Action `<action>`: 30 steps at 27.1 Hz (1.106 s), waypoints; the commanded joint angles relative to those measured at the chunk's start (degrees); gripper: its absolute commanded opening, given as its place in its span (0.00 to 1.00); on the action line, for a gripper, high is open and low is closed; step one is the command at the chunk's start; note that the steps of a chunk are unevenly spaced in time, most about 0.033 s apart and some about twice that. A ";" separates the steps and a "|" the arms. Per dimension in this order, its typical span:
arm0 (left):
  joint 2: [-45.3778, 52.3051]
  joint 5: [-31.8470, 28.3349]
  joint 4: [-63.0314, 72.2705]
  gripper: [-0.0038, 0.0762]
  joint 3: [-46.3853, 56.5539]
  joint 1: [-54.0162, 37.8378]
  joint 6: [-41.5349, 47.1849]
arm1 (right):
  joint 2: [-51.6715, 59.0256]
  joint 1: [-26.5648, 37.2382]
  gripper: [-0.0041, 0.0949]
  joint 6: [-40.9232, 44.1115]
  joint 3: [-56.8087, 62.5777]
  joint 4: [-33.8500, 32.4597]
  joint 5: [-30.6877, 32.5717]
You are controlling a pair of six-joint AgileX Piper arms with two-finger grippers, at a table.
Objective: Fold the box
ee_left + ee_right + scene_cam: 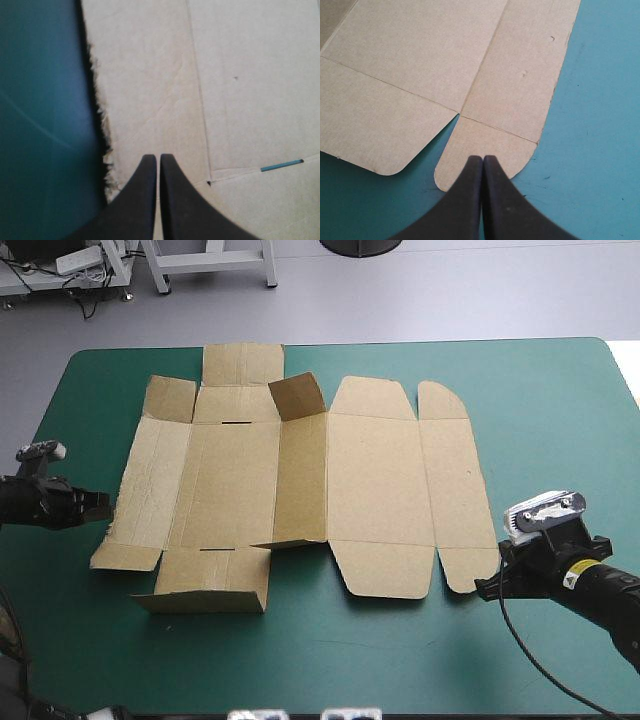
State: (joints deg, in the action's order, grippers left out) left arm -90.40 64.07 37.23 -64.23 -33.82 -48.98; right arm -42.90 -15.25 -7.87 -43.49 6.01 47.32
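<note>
Mostly flat, the box (pixel 380 480) lies mid-table on the teal-green cover (pixel 540 400). Both sets of fingers are closed and empty, the left gripper (pixel 158 157) at the box's ragged left edge and the right gripper (pixel 483 158) over the near right tab (pixel 485 137). Pushing with closed tips could, I judge, skid the loose sheet sideways

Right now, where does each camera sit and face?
High view: above and behind, looking down on the table and flat box; left gripper and right gripper enter from the sides.
Left wrist view: above the left gripper, shut, facing the box's ragged left edge.
Right wrist view: above the right gripper, shut, facing the rounded corner flap.
Shared: that flap also shows in the high view.
</note>
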 commanded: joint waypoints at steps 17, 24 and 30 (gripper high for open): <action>-12.02 10.61 8.10 0.66 -11.03 -4.27 -0.60 | 0.17 0.11 0.02 -0.43 -1.54 0.61 -3.09; -16.46 10.61 7.58 0.66 -11.03 -4.06 -0.52 | 0.17 0.11 0.02 -0.43 -1.54 1.01 -3.09; -18.21 10.71 6.55 0.65 -10.79 2.51 0.23 | 0.17 0.11 0.02 -0.14 -1.54 1.58 -2.98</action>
State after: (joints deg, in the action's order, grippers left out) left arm -109.97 69.08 43.35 -74.51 -34.63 -49.45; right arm -42.90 -15.25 -7.87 -43.49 7.02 47.32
